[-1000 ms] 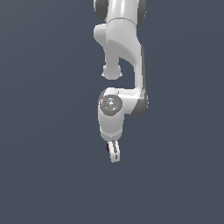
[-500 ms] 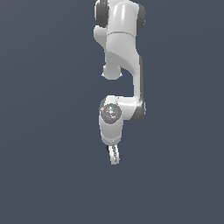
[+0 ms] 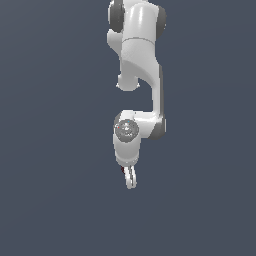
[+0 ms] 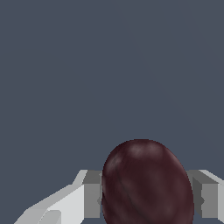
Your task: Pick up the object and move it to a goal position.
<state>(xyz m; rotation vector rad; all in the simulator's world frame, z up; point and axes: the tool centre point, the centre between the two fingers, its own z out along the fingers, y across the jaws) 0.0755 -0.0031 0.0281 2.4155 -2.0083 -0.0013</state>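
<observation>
From my station I find the gripper (image 3: 130, 180) pointing down at the end of the white arm (image 3: 142, 75), its jaws wide apart around the dark maroon ball (image 4: 146, 183). In the wrist view the ball sits between the two fingers (image 4: 89, 192), both pads touching its sides. In the exterior view only a red sliver (image 3: 122, 170) shows beside the fingers. No goal marker is visible. My judgement: carry it slowly, keep the squeeze constant, avoid sudden wrist turns; a round ball can slip out.
</observation>
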